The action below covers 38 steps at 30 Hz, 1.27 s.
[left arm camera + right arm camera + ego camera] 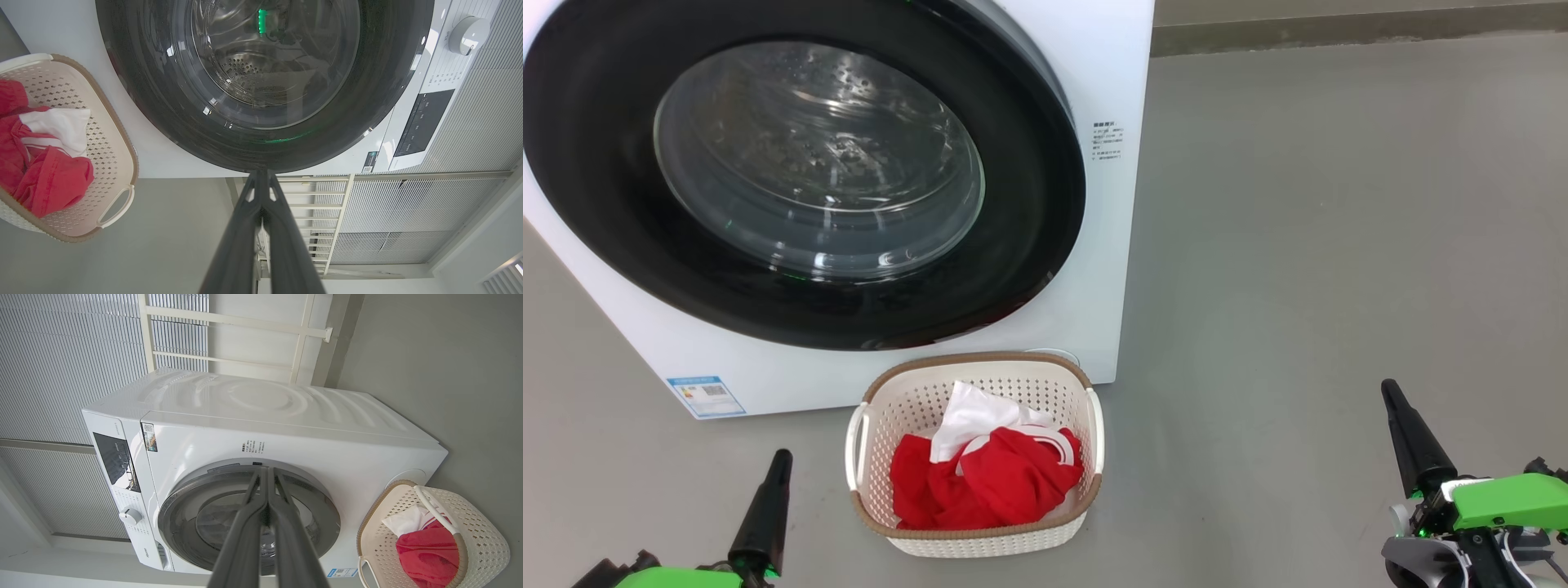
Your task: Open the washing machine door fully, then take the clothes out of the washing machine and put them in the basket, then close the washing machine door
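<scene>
- The left gripper (778, 472) and the right gripper (1396, 408), two in all, sat lowest in the head view. Each had its fingers pressed together on nothing. The left was near the basket's left side but apart from it, and the right was well out over the bare floor (1339, 245).
- The nearest risk was a low sweep of the left arm, which could catch the basket (907, 400). It looked light, so it might be shoved or tipped.
- One basket stood on the floor between the grippers and the washer, close against its front. Whether it touched could not be told.
- The clothes (992, 482) lay inside the basket as one red-and-white heap, and the number of garments could not be told. A white fold stood up near rim height, so a knock might spill it over the edge.
- One washing machine door (1029, 212) lay shut against the front, with no red visible through its glass. Whether the latch had caught could not be seen. If it had not, the door might swing out over the basket.
- There was one washing machine (1115, 90), with one blue label sticker (705, 395) low on its front and one knob (469, 34) on its panel.
</scene>
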### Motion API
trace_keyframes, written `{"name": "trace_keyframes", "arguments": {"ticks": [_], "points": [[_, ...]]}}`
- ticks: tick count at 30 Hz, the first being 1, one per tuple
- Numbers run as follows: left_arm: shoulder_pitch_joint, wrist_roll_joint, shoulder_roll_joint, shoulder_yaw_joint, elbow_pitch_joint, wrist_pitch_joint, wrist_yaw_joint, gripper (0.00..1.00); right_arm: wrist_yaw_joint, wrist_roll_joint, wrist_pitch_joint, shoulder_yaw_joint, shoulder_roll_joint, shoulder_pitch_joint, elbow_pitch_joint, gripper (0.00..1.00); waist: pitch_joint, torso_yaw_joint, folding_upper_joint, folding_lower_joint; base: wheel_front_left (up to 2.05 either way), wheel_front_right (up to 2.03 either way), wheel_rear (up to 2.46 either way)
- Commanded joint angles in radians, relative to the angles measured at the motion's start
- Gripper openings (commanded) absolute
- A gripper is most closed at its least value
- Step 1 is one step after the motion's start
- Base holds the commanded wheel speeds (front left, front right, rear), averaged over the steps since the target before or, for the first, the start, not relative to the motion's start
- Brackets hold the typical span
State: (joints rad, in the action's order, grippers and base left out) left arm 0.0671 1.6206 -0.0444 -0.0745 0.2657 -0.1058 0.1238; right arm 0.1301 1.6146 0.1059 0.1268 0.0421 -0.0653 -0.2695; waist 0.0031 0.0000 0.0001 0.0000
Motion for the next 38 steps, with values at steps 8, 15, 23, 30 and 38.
{"name": "trace_keyframes", "arguments": {"ticks": [8, 15, 23, 30, 38], "points": [[0.041, -0.01, -0.008, -0.037, -0.021, -0.006, 0.007, 0.0, 0.001, -0.005, 0.006, -0.014, 0.01, -0.042, 0.025, 0.0, 0.0, 0.0, -0.0001, 0.0, 0.0, 0.0, 0.0], [0.041, -0.01, -0.008, -0.037, -0.021, -0.006, 0.007, 0.0, 0.001, -0.005, 0.007, -0.014, 0.009, -0.042, 0.025, 0.0, 0.0, 0.0, -0.0001, 0.0, 0.0, 0.0, 0.0], [0.041, -0.011, -0.008, -0.038, -0.021, -0.006, 0.007, 0.0, 0.001, -0.006, 0.007, -0.014, 0.009, -0.043, 0.025, 0.0, 0.0, 0.0, -0.0001, 0.0, 0.0, 0.0, 0.0], [0.041, -0.011, -0.007, -0.038, -0.021, -0.006, 0.007, 0.0, 0.001, -0.006, 0.007, -0.013, 0.009, -0.043, 0.025, 0.0, 0.0, 0.0, -0.0001, 0.0, 0.0, 0.0, 0.0], [0.041, -0.011, -0.007, -0.038, -0.021, -0.007, 0.007, 0.0, 0.001, -0.006, 0.007, -0.013, 0.009, -0.043, 0.025, 0.0, 0.0, 0.0, -0.0001, 0.0, 0.0, 0.0, 0.0]]}}
